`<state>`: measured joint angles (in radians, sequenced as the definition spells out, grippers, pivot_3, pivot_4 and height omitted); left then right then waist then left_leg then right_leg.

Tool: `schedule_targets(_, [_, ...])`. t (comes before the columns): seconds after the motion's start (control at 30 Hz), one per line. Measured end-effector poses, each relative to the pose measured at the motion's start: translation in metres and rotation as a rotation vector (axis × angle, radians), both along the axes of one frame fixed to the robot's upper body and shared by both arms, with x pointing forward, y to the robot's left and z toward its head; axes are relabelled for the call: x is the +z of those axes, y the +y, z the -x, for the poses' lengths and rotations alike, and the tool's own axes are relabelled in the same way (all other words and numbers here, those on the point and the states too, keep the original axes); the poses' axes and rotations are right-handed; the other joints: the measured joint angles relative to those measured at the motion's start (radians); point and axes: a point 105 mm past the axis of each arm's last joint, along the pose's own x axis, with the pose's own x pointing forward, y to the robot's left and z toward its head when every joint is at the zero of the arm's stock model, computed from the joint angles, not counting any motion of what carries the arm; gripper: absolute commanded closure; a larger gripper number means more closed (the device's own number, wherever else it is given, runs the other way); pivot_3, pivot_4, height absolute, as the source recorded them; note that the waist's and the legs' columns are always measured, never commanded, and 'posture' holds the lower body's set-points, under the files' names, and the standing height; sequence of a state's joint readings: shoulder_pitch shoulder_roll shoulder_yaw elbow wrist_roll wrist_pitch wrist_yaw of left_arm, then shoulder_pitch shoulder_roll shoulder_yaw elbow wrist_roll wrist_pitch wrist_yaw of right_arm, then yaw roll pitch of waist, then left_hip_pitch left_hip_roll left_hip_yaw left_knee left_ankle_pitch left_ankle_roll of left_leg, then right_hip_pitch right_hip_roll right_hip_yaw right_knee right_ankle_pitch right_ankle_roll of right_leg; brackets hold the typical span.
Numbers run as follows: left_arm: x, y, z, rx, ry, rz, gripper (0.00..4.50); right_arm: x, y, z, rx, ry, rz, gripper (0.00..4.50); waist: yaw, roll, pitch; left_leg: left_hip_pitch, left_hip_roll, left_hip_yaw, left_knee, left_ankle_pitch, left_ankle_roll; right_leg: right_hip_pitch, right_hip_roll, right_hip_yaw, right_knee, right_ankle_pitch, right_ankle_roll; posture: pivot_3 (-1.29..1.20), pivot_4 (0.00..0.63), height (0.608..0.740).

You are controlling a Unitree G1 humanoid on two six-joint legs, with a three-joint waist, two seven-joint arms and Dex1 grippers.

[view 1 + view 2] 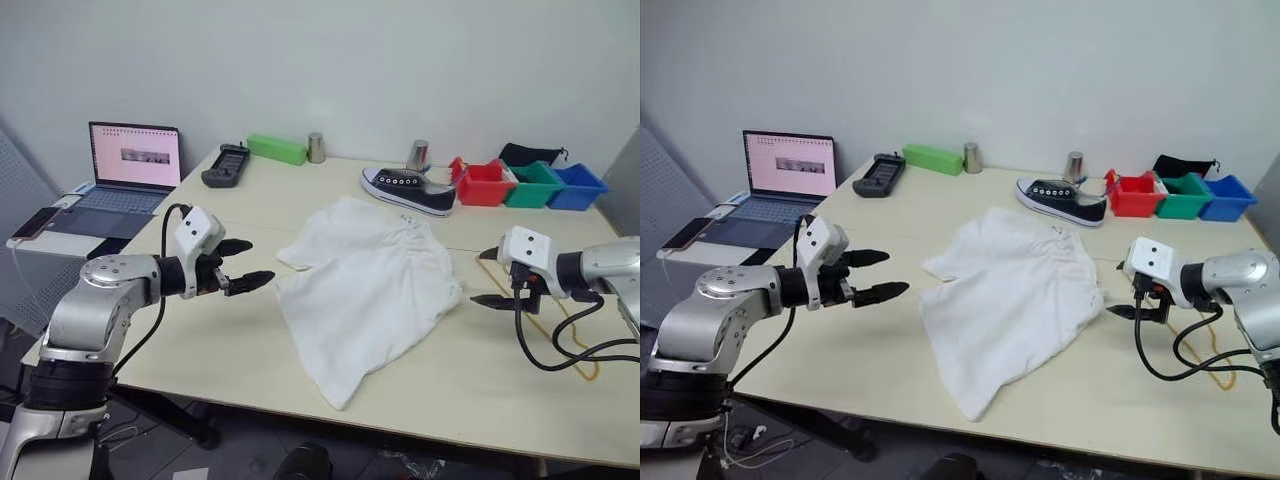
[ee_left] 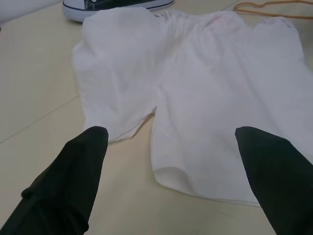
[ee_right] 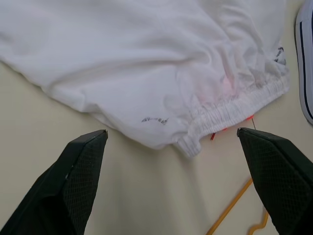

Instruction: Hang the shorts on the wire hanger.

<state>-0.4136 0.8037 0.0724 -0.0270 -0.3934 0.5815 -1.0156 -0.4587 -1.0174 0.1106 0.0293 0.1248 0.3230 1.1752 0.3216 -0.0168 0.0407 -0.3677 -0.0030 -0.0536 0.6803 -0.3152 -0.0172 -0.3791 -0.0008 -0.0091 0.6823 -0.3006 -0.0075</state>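
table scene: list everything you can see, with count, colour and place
shorts: 1, white, flat at table centre
wire hanger: 1, gold-yellow, on table by the waistband, near right gripper
sneaker: 1, black with white sole, behind shorts
bins: 3, red, green, blue, far right of table
black cloth: 1, behind the bins
metal cups: 2, silver, far edge
green box: 1, far edge, left of a cup
controller: 1, dark grey, far left of table
laptop: 1, open, on side stand to the left
phone: 1, beside laptop
left gripper: 1, black fingers, open, left of shorts
right gripper: 1, black fingers, open, right of shorts
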Motion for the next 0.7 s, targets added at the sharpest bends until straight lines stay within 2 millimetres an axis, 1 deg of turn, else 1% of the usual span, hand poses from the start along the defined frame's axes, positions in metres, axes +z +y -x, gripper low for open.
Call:
schedule_targets(0.13, [0.003, -0.003, -0.002, -0.007, -0.016, 0.009, 0.05, -0.003, -0.002, -0.002, -0.013, -0.003, 0.002, 0.0, 0.026, 0.0, 0.0, -0.001, 0.0, 0.0, 0.0, 0.0, 0.0, 0.0, 0.0, 0.0, 0.0, 0.0, 0.0, 0.41, 0.0, 0.74])
schedule_targets(0.33, [-0.003, -0.006, -0.002, -0.019, -0.008, -0.012, 0.05, -0.006, -0.004, -0.002, -0.023, -0.006, 0.01, 0.0, 0.053, 0.0, 0.0, -0.003, 0.0, 0.001, 0.0, 0.0, 0.0, -0.003, 0.0, 0.0, -0.001, 0.0, 0.0, 0.4, 0.0, 0.74])
schedule_targets(0.43, [-0.007, -0.002, -0.003, 0.0, 0.008, -0.007, 0.05, -0.008, -0.005, -0.001, -0.023, -0.007, 0.014, 0.0, 0.061, 0.0, 0.0, -0.006, 0.0, 0.001, 0.001, 0.0, 0.0, -0.005, 0.0, 0.0, 0.0, 0.0, 0.0, 0.4, 0.0, 0.74])
schedule_targets(0.57, [-0.009, -0.003, -0.003, 0.0, 0.012, 0.0, 0.05, -0.014, -0.006, 0.001, -0.022, 0.005, 0.019, 0.0, 0.07, 0.0, 0.0, -0.011, -0.001, 0.0, 0.002, 0.0, 0.0, -0.009, 0.0, -0.001, 0.0, 0.001, 0.0, 0.4, 0.0, 0.74])
schedule_targets(0.7, [-0.012, -0.006, -0.004, 0.009, 0.013, 0.012, 0.05, -0.017, -0.011, 0.0, 0.001, -0.027, 0.092, 0.0, 0.075, -0.001, 0.0, -0.011, -0.001, 0.001, 0.002, 0.0, 0.0, -0.009, 0.0, -0.001, 0.0, 0.001, 0.0, 0.4, 0.0, 0.74])
